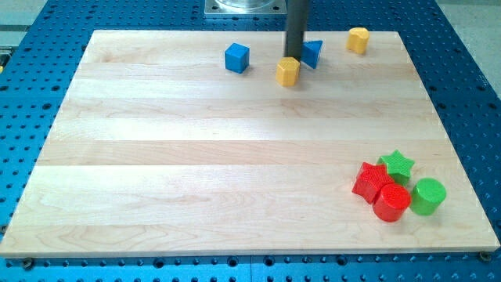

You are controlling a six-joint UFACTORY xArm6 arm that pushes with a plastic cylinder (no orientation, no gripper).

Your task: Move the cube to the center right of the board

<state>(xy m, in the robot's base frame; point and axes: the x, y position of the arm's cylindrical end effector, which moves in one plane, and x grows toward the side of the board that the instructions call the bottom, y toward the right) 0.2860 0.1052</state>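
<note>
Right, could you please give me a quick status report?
My tip behind yellow block, touching. Blue cube at top, left of tip, apart. Centre right clear; red-green cluster lower right.

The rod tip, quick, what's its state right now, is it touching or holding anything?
My tip: no gripper, so it holds nothing; it sits at the upper edge of the yellow block, apparently touching it, with the blue cube apart on the view's left.

We see my tip (293, 57) just behind a yellow block (288, 71), between the blue cube (236, 58) and a blue triangular block (313, 53).
</note>
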